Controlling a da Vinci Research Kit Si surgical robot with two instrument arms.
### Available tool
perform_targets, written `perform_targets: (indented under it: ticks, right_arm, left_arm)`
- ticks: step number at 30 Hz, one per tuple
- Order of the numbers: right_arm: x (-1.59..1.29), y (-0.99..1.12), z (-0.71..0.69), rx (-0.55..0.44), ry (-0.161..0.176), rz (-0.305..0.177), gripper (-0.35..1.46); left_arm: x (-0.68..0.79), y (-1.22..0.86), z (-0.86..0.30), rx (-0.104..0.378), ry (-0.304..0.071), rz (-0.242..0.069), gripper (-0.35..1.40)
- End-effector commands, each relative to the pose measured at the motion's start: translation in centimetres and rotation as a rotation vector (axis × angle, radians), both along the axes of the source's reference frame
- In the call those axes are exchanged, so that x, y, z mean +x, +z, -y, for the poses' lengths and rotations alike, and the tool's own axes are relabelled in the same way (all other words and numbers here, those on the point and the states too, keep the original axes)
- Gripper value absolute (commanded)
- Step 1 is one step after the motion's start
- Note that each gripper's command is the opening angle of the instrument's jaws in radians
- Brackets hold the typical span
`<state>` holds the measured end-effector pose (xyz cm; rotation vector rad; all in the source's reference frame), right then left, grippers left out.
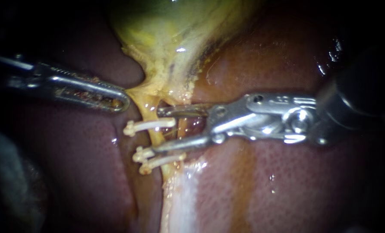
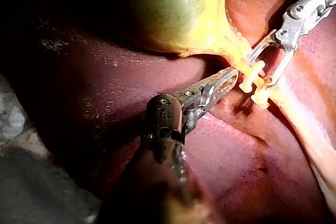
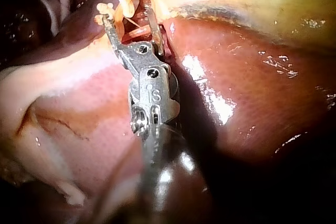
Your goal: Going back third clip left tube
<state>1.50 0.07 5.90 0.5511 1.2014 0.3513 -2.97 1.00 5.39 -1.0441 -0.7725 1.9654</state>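
Mid-frame: right instrument (image 1: 158, 130), jaws apart, straddling tube (image 1: 156, 137) between upper clip (image 1: 151, 125) and 2 lower clips (image 1: 160, 160); further left, left instrument (image 1: 124, 102) clamped on gallbladder (image 1: 166, 51) neck.

A wet, dark red-brown liver (image 1: 296, 190) with a finely stippled, glistening surface fills most of the scene. On it rests a smooth green-yellow gallbladder sac (image 1: 166, 21), which tapers into ragged yellow fatty tissue (image 1: 166, 73). A pale whitish strip of membrane (image 1: 181, 203) runs along the liver beyond that taper. Past the liver's outer edge, in the left wrist view, lies crumpled grey-white material (image 2: 13, 119), too blurred to identify.
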Motion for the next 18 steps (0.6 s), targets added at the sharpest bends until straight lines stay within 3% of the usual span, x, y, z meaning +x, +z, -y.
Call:
perform_targets:
  ticks: [1, 9, 18]
  right_arm:
    - [-0.07, -0.03, 0.02, -0.018, -0.007, -0.005, 0.5]
    - [-0.65, -0.19, 0.07, -0.091, -0.027, -0.025, 0.5]
    - [-1.1, -0.35, -0.07, -0.115, -0.026, -0.029, 0.5]
  left_arm:
    - [0.0, 0.0, 0.0, 0.0, 0.0, 0.0, -0.35]
    - [0.0, 0.0, 0.0, 0.0, 0.0, 0.0, -0.35]
    - [0.0, 0.0, 0.0, 0.0, 0.0, 0.0, -0.35]
